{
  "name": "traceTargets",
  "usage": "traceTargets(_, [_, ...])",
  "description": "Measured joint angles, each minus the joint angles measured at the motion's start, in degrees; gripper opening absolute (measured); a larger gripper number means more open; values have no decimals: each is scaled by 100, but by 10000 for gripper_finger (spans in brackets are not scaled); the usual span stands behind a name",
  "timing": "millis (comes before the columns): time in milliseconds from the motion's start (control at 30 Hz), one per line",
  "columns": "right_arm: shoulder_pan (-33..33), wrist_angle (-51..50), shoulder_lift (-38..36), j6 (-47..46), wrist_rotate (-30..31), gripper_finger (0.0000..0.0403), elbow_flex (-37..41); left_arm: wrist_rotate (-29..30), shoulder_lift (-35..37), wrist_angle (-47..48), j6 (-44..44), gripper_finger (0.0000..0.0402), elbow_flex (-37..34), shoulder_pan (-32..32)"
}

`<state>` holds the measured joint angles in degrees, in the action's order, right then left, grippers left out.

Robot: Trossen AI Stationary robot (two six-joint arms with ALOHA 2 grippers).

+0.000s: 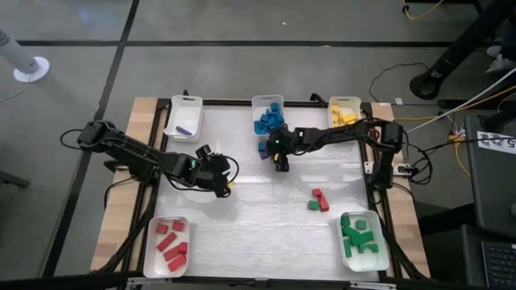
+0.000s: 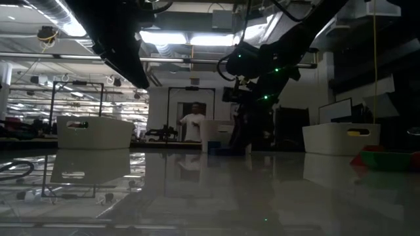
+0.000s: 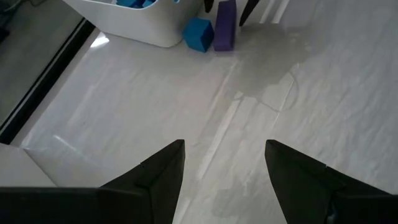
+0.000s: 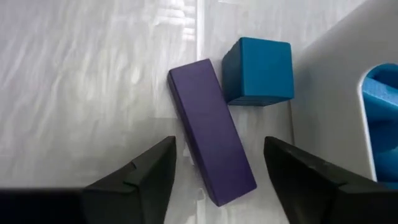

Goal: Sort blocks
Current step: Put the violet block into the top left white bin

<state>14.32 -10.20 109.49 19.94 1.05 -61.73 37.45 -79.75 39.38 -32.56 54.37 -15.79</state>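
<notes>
Beside the blue tray: a purple bar (image 4: 211,130) lies flat on the white table (image 1: 266,217), touching a blue cube (image 4: 258,70) that sits right by the tray wall (image 3: 134,25).
Bar vs right gripper: the right gripper (image 4: 217,180) hangs over the bar, one finger on each side of it, not touching as far as I can see.
Right gripper: spread wide, holding nothing.
Left gripper: the left gripper (image 3: 224,168) is mid-table, fingers apart, empty, well away from the bar.
Further out: loose red and green blocks (image 1: 318,200) near the green tray (image 1: 363,242).

White table (image 1: 266,217): five trays (image 1: 184,118), loose purple bar (image 4: 211,157), blue cube (image 4: 258,70).
</notes>
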Motion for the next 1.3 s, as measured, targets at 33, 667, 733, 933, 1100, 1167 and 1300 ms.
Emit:
traceTargets(33, [1,-21,0,-2,-40,233,0,0,0,2,0,212,0,0])
traceTargets(667, [-274,-297,19,-574,-191,132,11,0,0,2,0,212,0,-2])
traceTargets(733, [-316,-306,11,-573,-191,135,13,0,0,2,0,212,0,-2])
traceTargets(933, [-338,-312,11,-843,-165,134,15,0,0,2,0,212,0,-2])
traceTargets(1100, [-338,-314,8,-992,-262,125,15,0,0,0,0,212,0,-2])
traceTargets(1167, [-338,-314,4,-1043,-472,119,16,0,0,-4,0,212,0,-2])
traceTargets(1300, [-358,-185,7,-1303,-873,115,17,0,0,-120,0,212,0,-2])
